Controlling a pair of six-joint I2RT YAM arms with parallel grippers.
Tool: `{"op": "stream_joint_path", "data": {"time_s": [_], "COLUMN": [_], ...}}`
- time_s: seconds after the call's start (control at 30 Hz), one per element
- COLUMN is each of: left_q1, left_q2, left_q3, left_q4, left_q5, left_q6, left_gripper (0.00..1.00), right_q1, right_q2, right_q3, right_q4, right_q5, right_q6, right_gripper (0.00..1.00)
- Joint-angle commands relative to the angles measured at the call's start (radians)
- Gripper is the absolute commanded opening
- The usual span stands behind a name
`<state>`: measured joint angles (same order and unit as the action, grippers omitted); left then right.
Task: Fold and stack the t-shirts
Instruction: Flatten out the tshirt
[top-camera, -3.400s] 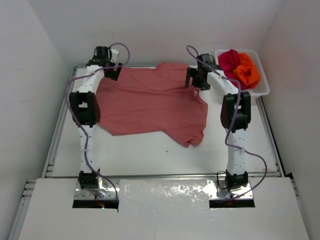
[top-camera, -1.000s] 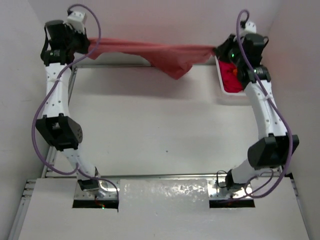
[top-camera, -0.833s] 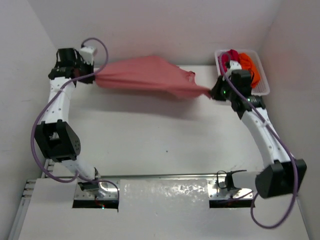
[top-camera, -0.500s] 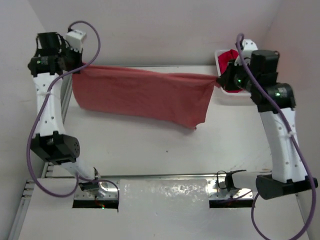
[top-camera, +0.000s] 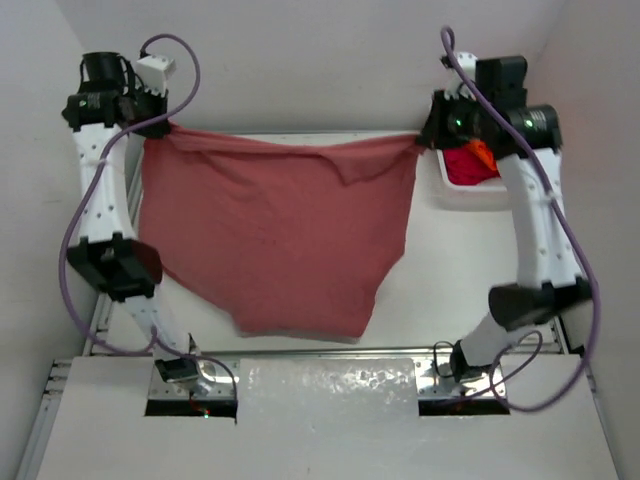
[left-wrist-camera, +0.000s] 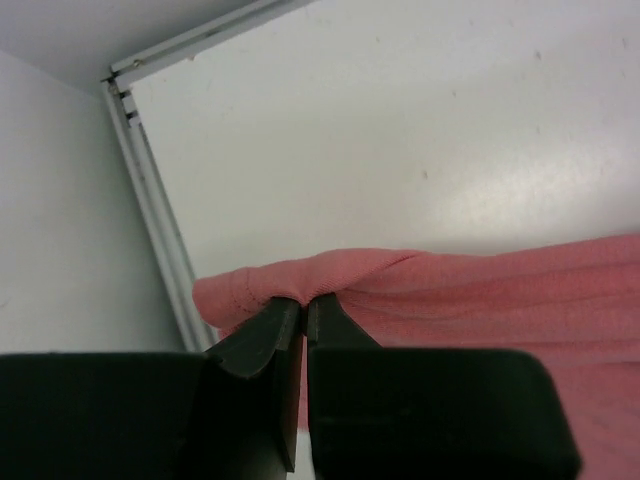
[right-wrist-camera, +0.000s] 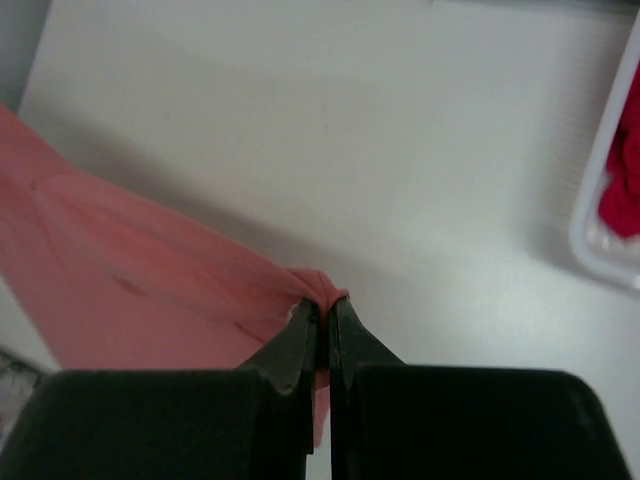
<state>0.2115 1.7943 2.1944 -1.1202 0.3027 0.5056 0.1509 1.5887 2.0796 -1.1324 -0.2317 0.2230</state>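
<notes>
white walls close in the worktop (top-camera: 470, 290) on three sides, and a metal rail (left-wrist-camera: 150, 200) runs along its left edge. both arms reach up high over the far edge.

the left gripper (top-camera: 158, 127) sits above the far left corner, jaws pinched tight on one top corner of the salmon-pink t-shirt (top-camera: 280, 230). in the left wrist view a small bunch of pink cloth is squeezed between the dark fingertips (left-wrist-camera: 265, 335), with the rest of the fabric running off to the right.

the right gripper (top-camera: 428, 133) is above the far right part of the worktop, just beside the white mesh basket (top-camera: 470, 197). it is clamped the same way on the shirt's other top corner, and a knot of cloth pokes out past its tips in the right wrist view.

the shirt hangs spread between the two grippers like a curtain. its top edge dips a little in the middle, where a loose fold shows. the cloth narrows downward, and its rounded lower edge lies close to the near edge of the worktop. whether that lower part rests on the surface or hangs just above it cannot be told.

the basket stands in the far right corner, partly hidden behind the right arm. inside it lie the crimson t-shirt (top-camera: 462, 163) and the orange t-shirt (top-camera: 484, 152), bunched up and touching each other.
</notes>
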Motion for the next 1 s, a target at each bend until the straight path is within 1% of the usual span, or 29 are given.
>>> {"op": "stream_joint_path", "data": {"time_s": [0.0, 0.03, 0.07, 0.1, 0.13, 0.17, 0.23, 0.27, 0.3, 0.33, 0.4, 0.43, 0.5, 0.57, 0.6, 0.63, 0.67, 0.7, 0.73, 0.77, 0.8, 0.83, 0.87, 0.9, 0.93, 0.97], "left_q1": [0.02, 0.022, 0.022, 0.02, 0.02, 0.022, 0.022, 0.022, 0.02, 0.02, 0.019, 0.017, 0.016, 0.016, 0.012, 0.014, 0.014, 0.014, 0.014, 0.014, 0.015, 0.017, 0.02, 0.022, 0.026, 0.029], "left_q2": [0.14, 0.172, 0.213, 0.22, 0.217, 0.191, 0.154, 0.137, 0.143, 0.154, 0.155, 0.149, 0.132, 0.097, 0.079, 0.039, 0.019, 0.002, -0.03, -0.051, -0.067, -0.088, -0.133, -0.15, -0.177, -0.185], "left_q3": [0.175, 0.215, 0.253, 0.293, 0.291, 0.256, 0.223, 0.231, 0.258, 0.343, 0.37, 0.358, 0.337, 0.243, 0.193, 0.136, 0.032, -0.017, -0.063, -0.172, -0.224, -0.283, -0.344, -0.442, -0.485, -0.519], "left_q4": [0.178, 0.213, 0.256, 0.374, 0.448, 0.621, 0.8, 0.92, 0.95, 0.97, 1.037, 1.05, 1.024, 0.97, 0.952, 0.935, 0.874, 0.831, 0.786, 0.704, 0.651, 0.613, 0.538, 0.487, 0.441, 0.324], "left_q5": [0.045, 0.064, 0.067, 0.065, 0.034, -0.021, -0.062, -0.071, -0.056, -0.041, -0.004, 0.004, 0.056, 0.128, 0.151, 0.174, 0.194, 0.228, 0.236, 0.239, 0.237, 0.218, 0.198, 0.162, 0.142, 0.118], "left_q6": [-0.169, -0.211, -0.284, -0.318, -0.352, -0.415, -0.475, -0.49, -0.496, -0.496, -0.524, -0.512, -0.494, -0.454, -0.441, -0.408, -0.386, -0.365, -0.304, -0.268, -0.227, -0.155, -0.124, -0.054, -0.023, 0.016], "left_gripper": [0.0, 0.0, 0.0, 0.0, 0.0, 0.0, 0.0, 0.0, 0.0, 0.0, 0.0, 0.0, 0.0, 0.0, 0.0, 0.0, 0.0, 0.0, 0.0, 0.0, 0.0, 0.0, 0.0, 0.0, 0.0, 0.0], "right_q1": [-0.039, -0.048, -0.062, -0.092, -0.109, -0.141, -0.149, -0.18, -0.18, -0.18, -0.18, -0.18, -0.18, -0.18, -0.18, -0.18, -0.18, -0.18, -0.179, -0.177, -0.175, -0.174, -0.174, -0.172, -0.171, -0.165], "right_q2": [0.17, 0.256, 0.299, 0.336, 0.365, 0.387, 0.38, 0.373, 0.37, 0.361, 0.291, 0.266, 0.209, 0.147, 0.117, 0.084, 0.048, -0.031, -0.071, -0.113, -0.155, -0.242, -0.29, -0.339, -0.437, -0.487], "right_q3": [0.135, 0.219, 0.267, 0.313, 0.351, 0.346, 0.327, 0.342, 0.368, 0.385, 0.338, 0.277, 0.208, 0.134, 0.019, -0.056, -0.131, -0.218, -0.395, -0.482, -0.574, -0.745, -0.826, -0.984, -1.06, -1.125], "right_q4": [0.329, 0.4, 0.528, 0.598, 0.685, 0.885, 1.059, 1.171, 1.191, 1.209, 1.263, 1.267, 1.232, 1.182, 1.175, 1.174, 1.177, 1.186, 1.194, 1.191, 1.179, 1.159, 1.116, 1.087, 1.061, 0.997], "right_q5": [0.006, 0.0, 0.003, 0.017, 0.028, 0.067, 0.152, 0.184, 0.248, 0.27, 0.296, 0.305, 0.292, 0.256, 0.241, 0.233, 0.207, 0.191, 0.169, 0.135, 0.123, 0.117, 0.118, 0.117, 0.118, 0.12], "right_q6": [0.053, 0.121, 0.162, 0.209, 0.302, 0.402, 0.458, 0.455, 0.422, 0.4, 0.328, 0.303, 0.245, 0.213, 0.205, 0.199, 0.197, 0.199, 0.199, 0.197, 0.188, 0.179, 0.173, 0.162, 0.156, 0.15], "right_gripper": [0.0, 0.0, 0.0, 0.0, 0.0, 0.0, 0.0, 0.0, 0.0, 0.0, 0.0, 0.0, 0.0, 0.0, 0.0, 0.0, 0.0, 0.0, 0.0, 0.0, 0.0, 0.0, 0.0, 0.0, 0.0, 0.0]}}
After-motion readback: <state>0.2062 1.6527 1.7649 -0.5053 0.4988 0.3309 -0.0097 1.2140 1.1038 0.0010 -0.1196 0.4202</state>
